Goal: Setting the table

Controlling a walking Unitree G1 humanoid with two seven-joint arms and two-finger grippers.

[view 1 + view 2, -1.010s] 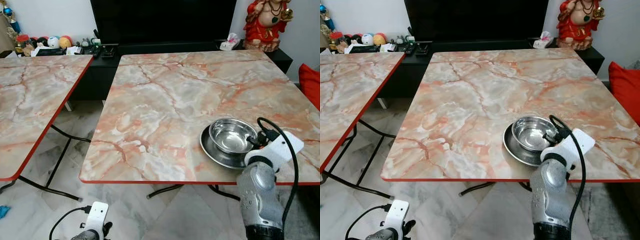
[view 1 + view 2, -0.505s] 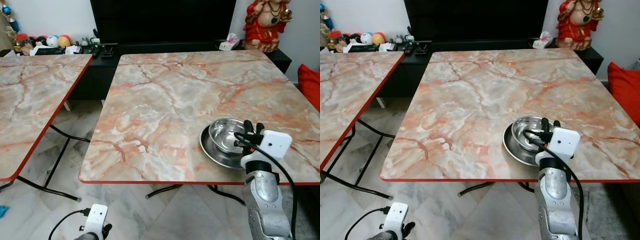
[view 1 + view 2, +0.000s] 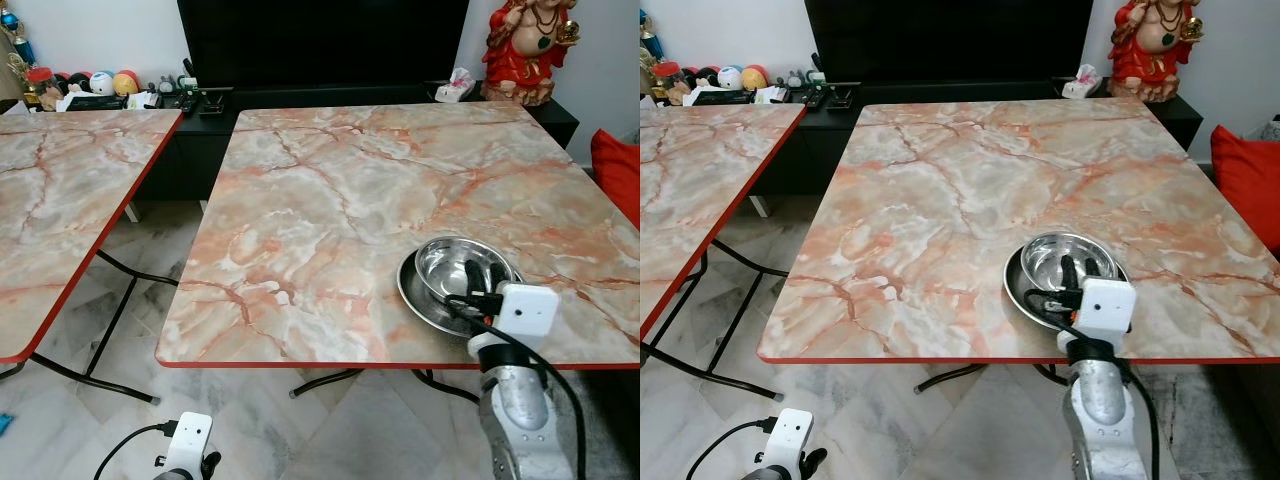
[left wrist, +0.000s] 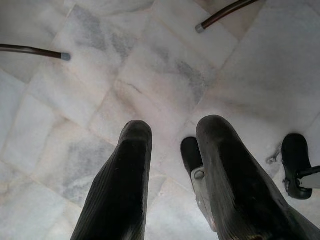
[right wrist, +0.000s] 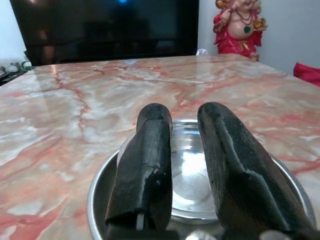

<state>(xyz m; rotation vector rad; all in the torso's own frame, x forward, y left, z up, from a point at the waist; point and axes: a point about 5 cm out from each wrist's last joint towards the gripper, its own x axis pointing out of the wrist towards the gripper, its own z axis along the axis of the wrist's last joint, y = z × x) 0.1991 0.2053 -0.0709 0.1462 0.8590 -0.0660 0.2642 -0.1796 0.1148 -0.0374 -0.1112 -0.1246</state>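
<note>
Glossy marble-look table (image 3: pixel 330 190); shiny metal bowl (image 3: pixel 455 268) and plate (image 3: pixel 418 300); matt black gripper fingers.

There are two marble-patterned tables with red edges: one table (image 3: pixel 330 200) straight ahead of the black cabinet (image 3: pixel 300 100), and a second table (image 3: pixel 60 200) beside it, to the left of the first.

On the first table, near the edge farthest from the cabinet, stand one steel bowl (image 3: pixel 455 265) and one steel plate (image 3: pixel 420 300), the bowl resting in the plate.

On the cabinet stand one red figurine (image 3: pixel 522 45) at its right end and one tissue pack (image 3: pixel 455 85) just beside the figurine. A cluster of small objects (image 3: pixel 90 85) crowds the cabinet's left end, too small to count.

One red cushion (image 3: pixel 615 170) lies right of the first table.
</note>
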